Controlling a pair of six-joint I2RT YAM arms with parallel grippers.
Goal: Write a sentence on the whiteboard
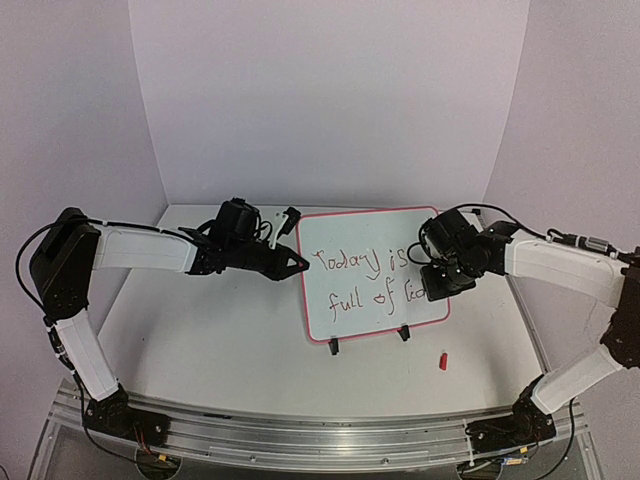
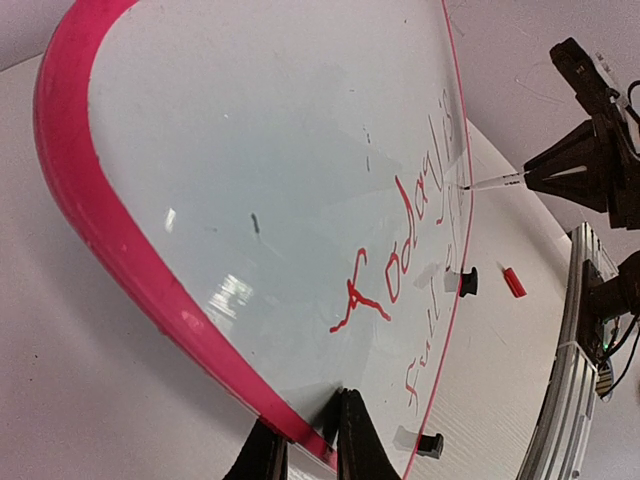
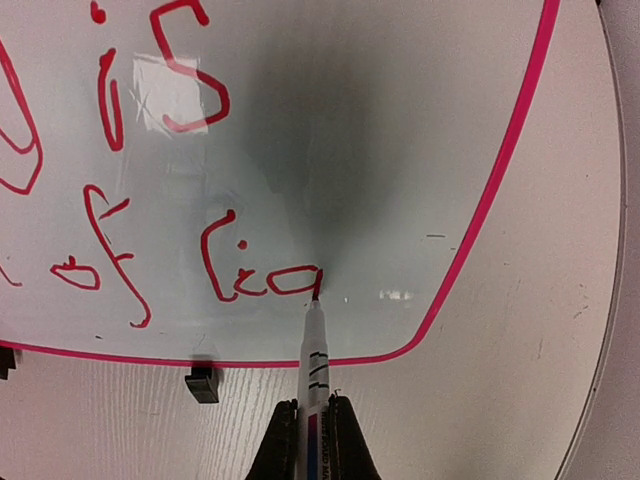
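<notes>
The whiteboard, glossy white with a pink-red frame, stands tilted on a stand right of centre. The sentence is in red marker and reads "Today is / full of lia". My left gripper is shut on the board's left frame edge; its fingers pinch the rim. My right gripper is shut on a white marker. The marker's tip touches the board at the end of the last letter. From the left wrist I see the writing and the marker.
A red marker cap lies on the table in front of the board's right corner, also in the left wrist view. The stand's black feet poke out under the lower edge. Purple walls surround the table.
</notes>
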